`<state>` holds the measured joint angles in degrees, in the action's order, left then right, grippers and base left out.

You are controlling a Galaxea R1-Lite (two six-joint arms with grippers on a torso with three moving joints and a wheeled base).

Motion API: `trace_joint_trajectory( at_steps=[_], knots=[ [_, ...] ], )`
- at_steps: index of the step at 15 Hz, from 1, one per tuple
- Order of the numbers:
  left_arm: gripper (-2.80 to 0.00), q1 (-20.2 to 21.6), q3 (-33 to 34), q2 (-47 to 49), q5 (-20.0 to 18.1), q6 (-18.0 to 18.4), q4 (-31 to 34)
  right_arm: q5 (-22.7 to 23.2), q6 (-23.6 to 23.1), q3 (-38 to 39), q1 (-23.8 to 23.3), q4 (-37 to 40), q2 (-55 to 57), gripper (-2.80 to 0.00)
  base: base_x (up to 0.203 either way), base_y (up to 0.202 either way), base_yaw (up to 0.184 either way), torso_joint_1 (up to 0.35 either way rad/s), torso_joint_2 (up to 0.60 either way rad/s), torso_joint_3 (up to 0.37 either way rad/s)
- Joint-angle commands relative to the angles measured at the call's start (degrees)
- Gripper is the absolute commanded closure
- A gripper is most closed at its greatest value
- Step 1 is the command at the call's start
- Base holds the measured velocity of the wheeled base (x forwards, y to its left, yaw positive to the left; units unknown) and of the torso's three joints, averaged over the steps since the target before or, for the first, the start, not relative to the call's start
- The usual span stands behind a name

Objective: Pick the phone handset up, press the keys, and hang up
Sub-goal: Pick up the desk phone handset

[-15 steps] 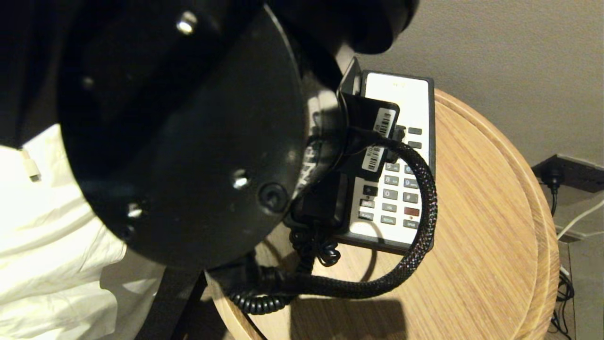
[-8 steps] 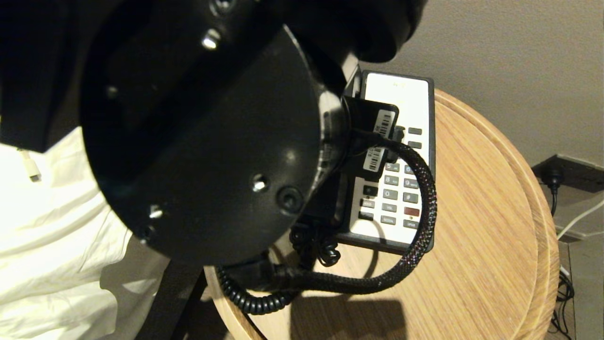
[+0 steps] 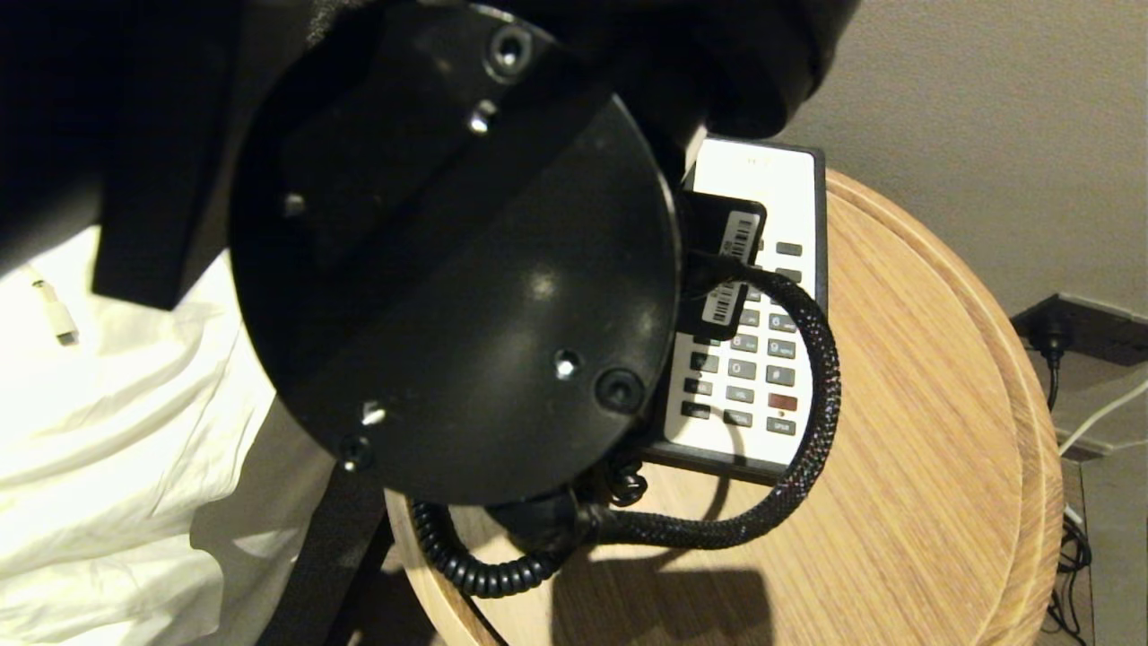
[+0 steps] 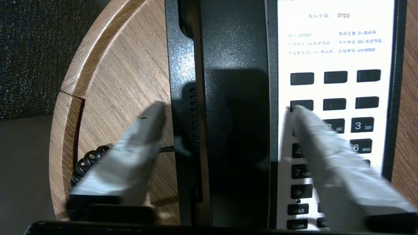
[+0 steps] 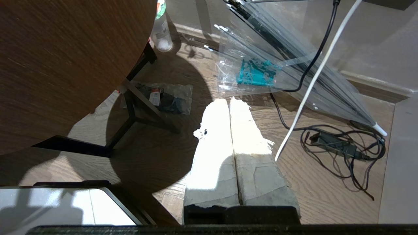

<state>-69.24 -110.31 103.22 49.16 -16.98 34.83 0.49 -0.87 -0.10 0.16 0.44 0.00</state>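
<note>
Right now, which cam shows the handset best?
Left wrist view: the phone handset runs full length in its cradle between the left gripper fingers. Head view: arm hides it. Right wrist view: no handset.

Counts: one phone handset, one phone base, one round wooden table. Keys came in rows of three; full total couldn't be told, part was covered. One red key. One coiled cord. Two grippers: left gripper, right gripper. On the floor: one plastic bottle, one clear umbrella.
</note>
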Motion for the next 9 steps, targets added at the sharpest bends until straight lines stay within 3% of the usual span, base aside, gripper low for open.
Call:
trace_joint_trajectory(
  at_steps=[1, 9],
  knots=[
    [0.0, -0.02, -0.08, 0.13, 0.32, -0.07, 0.08, 0.04, -0.01, 0.01, 0.02, 0.0, -0.07, 0.0, 0.0, 0.0, 0.0, 0.0, 0.0, 0.0],
    [0.0, -0.1, -0.08, 0.32, 0.32, -0.16, 0.06, 0.04, -0.01, 0.01, 0.02, 0.0, -0.09, 0.0, 0.0, 0.0, 0.0, 0.0, 0.0, 0.0]
  ],
)
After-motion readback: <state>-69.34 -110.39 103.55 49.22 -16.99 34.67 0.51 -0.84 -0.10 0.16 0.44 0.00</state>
